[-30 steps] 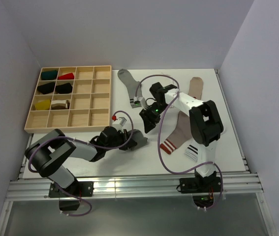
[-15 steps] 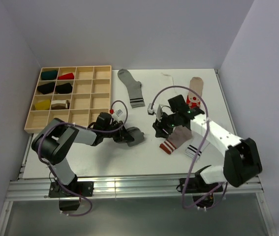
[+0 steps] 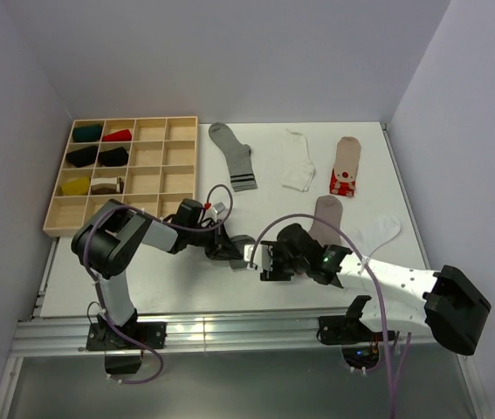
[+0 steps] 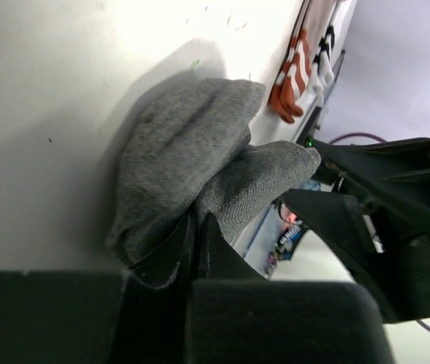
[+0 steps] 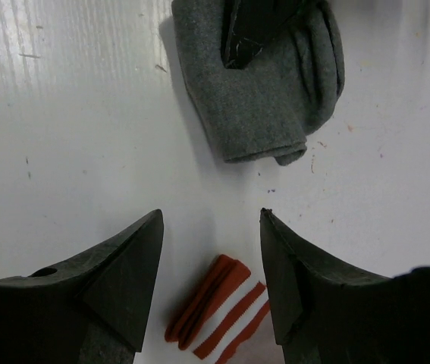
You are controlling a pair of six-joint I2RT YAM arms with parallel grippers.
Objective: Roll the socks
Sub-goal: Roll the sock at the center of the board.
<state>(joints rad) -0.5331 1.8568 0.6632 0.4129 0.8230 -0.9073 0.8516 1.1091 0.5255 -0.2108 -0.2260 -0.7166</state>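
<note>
My left gripper [image 4: 198,227] is shut on a fold of the rolled dark grey sock [image 4: 192,159], which lies on the white table [image 3: 142,279]. From above, the left gripper [image 3: 227,248] sits at the table's front centre. My right gripper [image 5: 211,216] is open and empty; its fingertips point at the grey roll [image 5: 264,98] a short way off. Below its fingers lies the red-and-white striped cuff [image 5: 215,322] of the taupe sock [image 3: 326,211]. In the overhead view the right gripper [image 3: 257,259] is just right of the left one.
Further back lie a grey sock with dark cuff stripes [image 3: 235,157], a white sock [image 3: 299,171], a taupe sock with a red patch [image 3: 345,166] and another white sock [image 3: 378,230]. A wooden compartment tray [image 3: 142,208] holding rolled socks stands at the back left.
My right arm has swung from the table's middle to the front, bringing its gripper beside the grey roll with the jaws wider. The left gripper stayed shut on the roll.
</note>
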